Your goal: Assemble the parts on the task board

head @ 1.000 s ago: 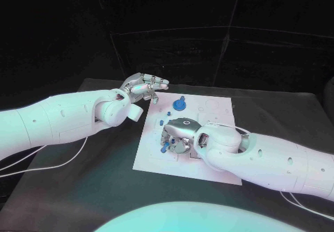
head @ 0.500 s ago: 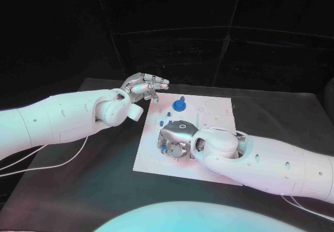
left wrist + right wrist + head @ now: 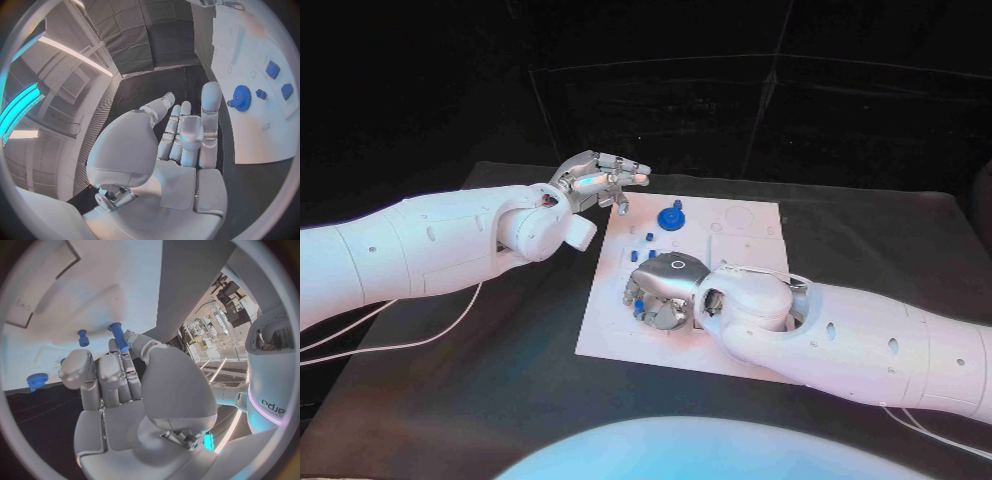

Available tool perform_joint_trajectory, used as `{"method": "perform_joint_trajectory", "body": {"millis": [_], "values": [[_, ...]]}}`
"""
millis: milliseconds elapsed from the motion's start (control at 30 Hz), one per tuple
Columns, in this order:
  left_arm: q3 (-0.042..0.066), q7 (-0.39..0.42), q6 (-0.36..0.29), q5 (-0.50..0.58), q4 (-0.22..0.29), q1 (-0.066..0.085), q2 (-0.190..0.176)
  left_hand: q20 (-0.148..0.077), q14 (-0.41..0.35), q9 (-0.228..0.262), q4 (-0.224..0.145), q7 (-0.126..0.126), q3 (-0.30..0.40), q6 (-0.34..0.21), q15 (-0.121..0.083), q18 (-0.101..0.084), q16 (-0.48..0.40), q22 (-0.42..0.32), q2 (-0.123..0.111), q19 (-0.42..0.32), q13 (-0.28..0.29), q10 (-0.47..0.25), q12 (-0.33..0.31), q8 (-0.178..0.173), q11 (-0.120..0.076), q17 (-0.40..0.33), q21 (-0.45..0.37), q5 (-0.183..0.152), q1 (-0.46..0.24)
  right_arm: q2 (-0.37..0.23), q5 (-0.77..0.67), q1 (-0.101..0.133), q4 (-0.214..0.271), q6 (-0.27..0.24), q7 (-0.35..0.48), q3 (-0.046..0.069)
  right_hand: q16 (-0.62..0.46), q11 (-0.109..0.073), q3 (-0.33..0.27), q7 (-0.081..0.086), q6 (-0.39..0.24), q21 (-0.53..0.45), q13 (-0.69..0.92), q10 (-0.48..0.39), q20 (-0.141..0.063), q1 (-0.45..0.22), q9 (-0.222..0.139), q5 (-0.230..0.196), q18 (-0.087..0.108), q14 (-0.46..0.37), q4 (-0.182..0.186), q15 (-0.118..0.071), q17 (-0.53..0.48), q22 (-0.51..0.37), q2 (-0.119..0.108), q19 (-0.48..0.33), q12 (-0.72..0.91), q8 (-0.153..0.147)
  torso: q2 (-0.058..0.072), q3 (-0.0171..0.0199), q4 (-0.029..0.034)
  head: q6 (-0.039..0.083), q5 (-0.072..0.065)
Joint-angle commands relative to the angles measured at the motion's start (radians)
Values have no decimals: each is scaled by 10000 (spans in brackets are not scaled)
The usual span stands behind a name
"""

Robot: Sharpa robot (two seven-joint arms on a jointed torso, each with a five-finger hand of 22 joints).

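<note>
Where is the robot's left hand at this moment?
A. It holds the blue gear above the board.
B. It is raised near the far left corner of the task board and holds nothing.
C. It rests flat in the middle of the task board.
B: the left hand hangs by the far left corner of the task board with nothing in it, and the blue gear lies on the board.
</note>
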Motion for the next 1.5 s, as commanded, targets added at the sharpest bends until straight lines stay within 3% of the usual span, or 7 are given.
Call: {"method": "perform_joint_trajectory", "body": {"millis": [33, 600, 833, 933, 1133, 1233, 1500], "values": [[8, 8, 128, 35, 8, 17, -5, -10, -51, -10, 20, 24, -56, -67, 46, 189, 1, -12, -37, -50, -12, -69, 38, 17, 10, -10, -46, 28, -79, 3, 100, 19, -1, -62, 82, 7, -395, 112, -500, 64, -524, -538, 20, -695, 92, -245, 10, 95, 142, -156, 63, 131, -618, -661, -148, -326, -109, -30, -2, -1, -2, -8, -2], [8, -18, 139, 35, -28, 17, -61, -10, -51, -10, 20, 24, -56, -67, 46, 189, 1, -12, -37, -50, -12, -69, 38, 17, 10, -10, -46, 28, -79, -974, 1013, 20, 487, -2317, 1070, 10, -893, 94, -4332, 25, -1219, -1665, 102, -1865, 80, 260, 48, 839, 340, -289, 1052, 128, -1459, -1981, 282, -478, 1273, 15, -22, -3, -19, 78, -136], [6, -13, 140, 36, -24, 17, -76, -4, -58, -9, 19, 23, -71, -78, 51, 189, 0, -12, -43, -51, -14, -86, 50, 23, 12, -28, -48, 28, -91, -2489, 3070, 204, 1227, -2767, 1051, 149, -324, -101, -4442, -50, -580, -785, 296, -441, 11, 514, 132, 945, 127, 36, 1175, -10, -548, -893, 655, 58, 2202, 263, -57, -17, -41, 284, -579], [4, -8, 134, 36, -16, 16, -85, -4, -58, -9, 19, 23, -71, -78, 51, 189, 0, -12, -43, -51, -14, -86, 50, 23, 12, -28, -48, 28, -91, -3188, 3734, 325, 1501, -2793, 548, 203, 994, -498, -4835, -380, -290, 755, 907, 1339, -234, 54, 164, 1161, -235, 506, 1536, -311, 1540, 1033, 524, 805, 3365, 429, -82, -33, -83, 399, -777], [0, 8, 115, 36, -3, 14, -97, -3, -58, -9, 18, 21, -71, -78, 51, 189, 2, -9, -42, -50, -13, -85, 53, 25, 10, -25, -44, 28, -89, -4468, 4489, 440, 1990, -2542, -985, 247, 2025, -848, -6115, -729, 87, 1715, 5588, 2291, -572, -954, 311, 1748, -463, 651, 2793, -673, 3114, 2212, 412, 1126, 7854, 1168, -136, -54, -220, 505, -996], [-1, 17, 115, 36, 10, 13, -93, -3, -58, -8, 17, 20, -71, -77, 51, 188, 4, -7, -41, -49, -13, -85, 55, 27, 10, -23, -42, 28, -88, -4856, 4611, 451, 2099, -2395, -1683, 247, 2561, -957, -6493, -898, 310, 2108, 9946, 2639, -673, -940, 565, 2027, -539, 714, 2924, -717, 4100, 2731, 780, 1222, 11299, 1923, -145, -58, -265, 501, -1111], [-4, 29, 121, 36, 37, 6, -119, -1, -58, -4, 7, 9, -65, -68, 49, 192, 11, -13, -27, -52, -11, -80, 74, 42, 1, -18, -50, 29, -73, -5087, 3863, 190, 2193, -1934, -3040, 232, 2775, -1000, -6776, -924, 210, 2292, 11360, 2893, -681, -1101, 750, 1871, -589, 766, 2979, -716, 4553, 2990, 927, 1281, 12242, 2298, -165, -57, -347, 474, -1285]]}}
